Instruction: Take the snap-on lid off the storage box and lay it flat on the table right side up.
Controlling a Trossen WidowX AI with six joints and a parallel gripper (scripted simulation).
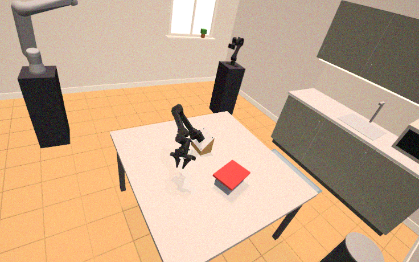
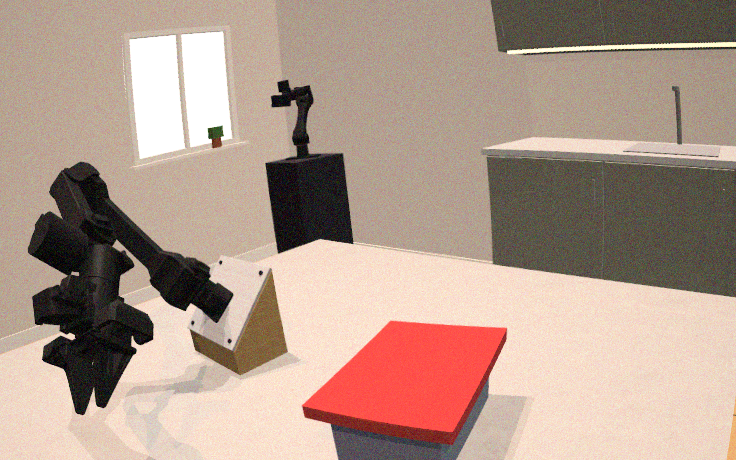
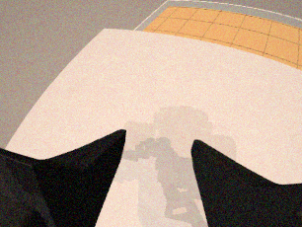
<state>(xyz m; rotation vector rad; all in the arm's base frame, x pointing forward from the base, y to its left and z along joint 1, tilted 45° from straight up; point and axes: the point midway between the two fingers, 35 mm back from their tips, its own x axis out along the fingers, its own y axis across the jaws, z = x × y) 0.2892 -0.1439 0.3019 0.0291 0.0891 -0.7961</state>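
Note:
The storage box (image 1: 225, 187) (image 2: 358, 442) is blue-grey and stands on the table (image 1: 185, 222) (image 2: 597, 352). The flat red lid (image 1: 231, 174) (image 2: 417, 374) lies on top of it and overhangs its sides. My gripper (image 1: 180, 167) (image 2: 91, 409) (image 3: 159, 140) points down above the table, to the left of the box in the top and exterior views. Its fingers are partly open with nothing between them. The wrist view shows only table and shadow between the fingertips; the box and lid are not in that view.
My arm is mounted on a wedge-shaped wooden block (image 1: 206, 148) (image 2: 263, 330) with a white sloped plate (image 2: 244, 282), beside the gripper and behind the box. A kitchen counter (image 1: 340, 148) stands beyond the table. Two other arms stand on black pedestals (image 1: 46, 107) (image 1: 226, 89) away from the table.

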